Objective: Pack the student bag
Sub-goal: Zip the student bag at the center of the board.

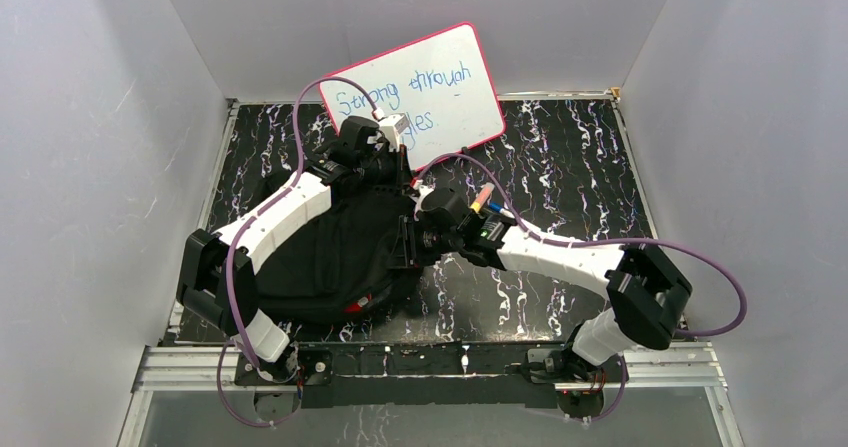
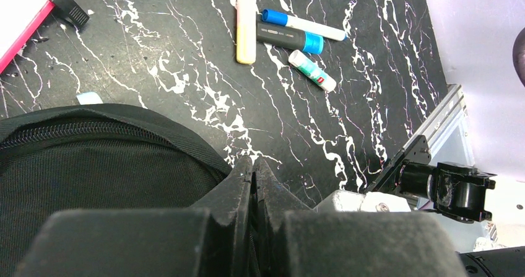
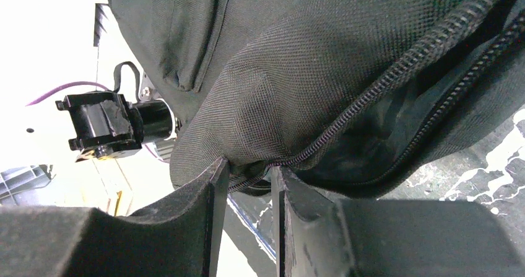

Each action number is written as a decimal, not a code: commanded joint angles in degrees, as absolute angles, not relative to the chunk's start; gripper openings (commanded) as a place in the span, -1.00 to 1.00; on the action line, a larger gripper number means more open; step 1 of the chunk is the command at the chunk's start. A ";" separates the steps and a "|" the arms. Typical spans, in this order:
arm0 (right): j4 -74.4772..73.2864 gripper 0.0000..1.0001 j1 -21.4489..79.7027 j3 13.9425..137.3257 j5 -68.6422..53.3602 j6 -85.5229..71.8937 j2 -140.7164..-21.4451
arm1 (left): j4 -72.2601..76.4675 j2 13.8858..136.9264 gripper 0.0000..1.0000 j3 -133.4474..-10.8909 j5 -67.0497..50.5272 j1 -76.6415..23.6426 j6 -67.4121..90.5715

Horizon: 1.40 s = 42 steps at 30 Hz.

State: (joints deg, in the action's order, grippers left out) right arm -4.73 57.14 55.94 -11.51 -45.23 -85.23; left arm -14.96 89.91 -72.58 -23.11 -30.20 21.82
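Note:
The student bag (image 1: 330,257), a large black fabric backpack, lies on the marbled black table at centre left. My left gripper (image 1: 385,172) reaches over its far edge. In the left wrist view the bag (image 2: 93,165) fills the lower left, and the left gripper (image 2: 254,160) is shut at the bag's rim, which runs in under its fingers. My right gripper (image 1: 415,232) is at the bag's right side. In the right wrist view the bag (image 3: 309,60) hangs bunched above the right gripper (image 3: 247,165), whose fingertips stand apart at the zipper edge.
A pink-framed whiteboard (image 1: 420,92) with blue writing leans at the back. Several markers (image 1: 487,202) lie right of the bag; the left wrist view shows a cream stick (image 2: 246,20), a black marker (image 2: 288,38) and a small white tube (image 2: 312,70).

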 commanded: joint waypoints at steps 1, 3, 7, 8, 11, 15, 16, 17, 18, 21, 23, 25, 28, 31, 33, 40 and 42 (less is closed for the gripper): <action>-0.52 -0.23 57.35 58.30 -9.16 -44.43 -86.84 | -14.50 88.42 -1.00 -74.27 -23.66 -29.80 21.09; -0.49 -0.24 57.43 58.80 -7.88 -43.79 -87.82 | -14.50 88.35 -1.00 -74.26 -23.79 -29.79 21.09; -3.89 -0.14 57.42 59.67 -4.52 -43.37 -88.93 | -14.47 88.20 -1.00 -74.01 -23.85 -29.71 21.09; -4.87 -0.09 57.47 59.60 -3.74 -43.41 -88.81 | -14.43 88.16 -1.00 -74.00 -23.88 -29.71 21.03; -6.89 0.08 57.50 58.92 -1.87 -43.49 -87.66 | -14.50 88.11 -1.00 -73.88 -23.87 -29.62 21.01; -10.02 0.21 57.70 58.14 0.98 -44.07 -85.34 | -14.33 88.20 -1.00 -73.58 -23.90 -29.53 21.01; -10.91 0.23 57.74 57.99 1.80 -44.24 -84.75 | -14.21 88.18 -1.00 -73.52 -23.83 -29.53 21.01; -11.72 0.28 57.74 57.94 2.26 -44.36 -84.20 | -14.17 88.16 -1.00 -73.36 -23.91 -29.53 21.01; -12.62 0.34 57.72 57.97 2.68 -44.46 -83.60 | -14.15 88.15 -1.00 -73.26 -23.98 -29.53 21.08; -15.23 0.36 57.74 58.06 3.69 -44.72 -81.78 | -14.05 88.15 -1.00 -73.25 -23.99 -29.51 21.11; -16.72 0.36 57.79 58.09 4.18 -44.74 -80.38 | -14.02 88.15 -1.00 -73.26 -24.03 -29.47 21.09; -18.07 0.35 57.76 58.04 4.74 -44.74 -78.48 | -14.04 88.24 -1.00 -73.28 -24.09 -29.44 21.14; -18.24 0.36 57.83 57.73 5.51 -44.63 -75.70 | -14.06 88.40 -1.00 -73.21 -24.61 -29.44 21.22; -17.25 0.42 57.74 56.56 7.70 -44.39 -73.07 | -13.90 88.35 -1.00 -72.98 -25.64 -29.44 21.12; -17.78 0.47 57.44 56.49 10.16 -43.99 -72.06 | -14.00 88.31 -1.00 -72.88 -26.98 -29.44 20.82; -18.87 0.54 49.84 58.06 10.39 -42.70 -70.44 | -14.23 87.14 -1.00 -71.48 -31.06 -29.53 20.08; -17.38 0.52 45.77 57.89 7.37 -42.50 -70.13 | -14.27 86.57 -1.00 -70.78 -31.56 -29.53 20.06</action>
